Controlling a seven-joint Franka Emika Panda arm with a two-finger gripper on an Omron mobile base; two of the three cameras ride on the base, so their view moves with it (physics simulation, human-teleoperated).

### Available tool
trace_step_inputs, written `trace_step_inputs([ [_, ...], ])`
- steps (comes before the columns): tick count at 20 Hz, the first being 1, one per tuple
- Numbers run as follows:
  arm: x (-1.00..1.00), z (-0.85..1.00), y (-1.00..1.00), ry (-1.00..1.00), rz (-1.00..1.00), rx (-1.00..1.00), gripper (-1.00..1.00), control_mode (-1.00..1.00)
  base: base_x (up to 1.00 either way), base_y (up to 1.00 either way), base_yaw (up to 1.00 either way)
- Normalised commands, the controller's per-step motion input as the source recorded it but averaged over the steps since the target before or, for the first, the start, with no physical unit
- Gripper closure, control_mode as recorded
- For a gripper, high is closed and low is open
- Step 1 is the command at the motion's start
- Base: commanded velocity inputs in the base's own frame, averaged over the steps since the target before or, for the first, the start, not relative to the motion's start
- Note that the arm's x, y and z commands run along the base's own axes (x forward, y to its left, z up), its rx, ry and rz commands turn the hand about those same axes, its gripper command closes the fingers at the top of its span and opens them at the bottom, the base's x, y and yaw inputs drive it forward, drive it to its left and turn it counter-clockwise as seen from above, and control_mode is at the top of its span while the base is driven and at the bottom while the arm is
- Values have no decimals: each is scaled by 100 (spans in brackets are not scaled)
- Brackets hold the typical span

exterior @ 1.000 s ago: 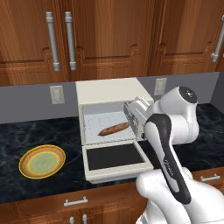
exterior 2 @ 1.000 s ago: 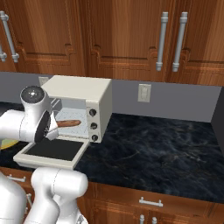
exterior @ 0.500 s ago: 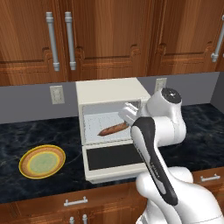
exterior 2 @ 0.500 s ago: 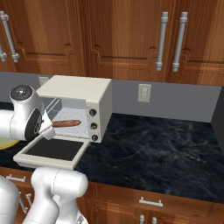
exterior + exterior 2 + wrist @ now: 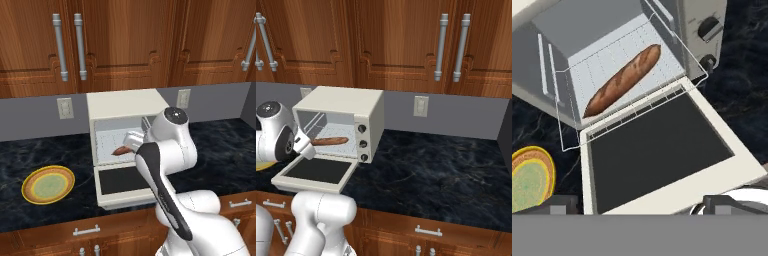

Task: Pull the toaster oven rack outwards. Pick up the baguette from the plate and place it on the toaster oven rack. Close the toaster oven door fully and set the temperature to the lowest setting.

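The toaster oven (image 5: 125,107) is seen at the centre of the left base view on a dark marbled counter (image 5: 225,150), below wooden cabinets (image 5: 125,40). The toaster oven door (image 5: 662,150) is folded fully down, and its dark glass pane is spread across the middle of the hand view. The toaster oven rack (image 5: 632,112) is drawn partway out, its front wire edge reaching over the hinge side of the door. The baguette (image 5: 623,80) is laid diagonally on the rack in the upper half of the hand view, and is seen again in the right base view (image 5: 330,141) at left centre. The plate (image 5: 48,184) is found bare at the lower left of the left base view, well apart from the oven. The gripper (image 5: 639,202) is held above the door with its finger tips (image 5: 559,202) spread wide apart and nothing between them. Knobs (image 5: 362,144) are seen down the oven's right side.
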Motion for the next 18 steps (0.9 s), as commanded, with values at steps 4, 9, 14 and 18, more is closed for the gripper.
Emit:
trace_step_inputs([
  [4,0,-21,11,0,17,-13,-100,-100,0,0,0],
  [9,0,-24,1,0,12,-8,-100,-100,0,0,0],
  [14,8,-23,0,0,10,-2,-100,-100,0,0,0],
  [18,12,-23,0,0,8,0,-100,-100,0,0,0],
])
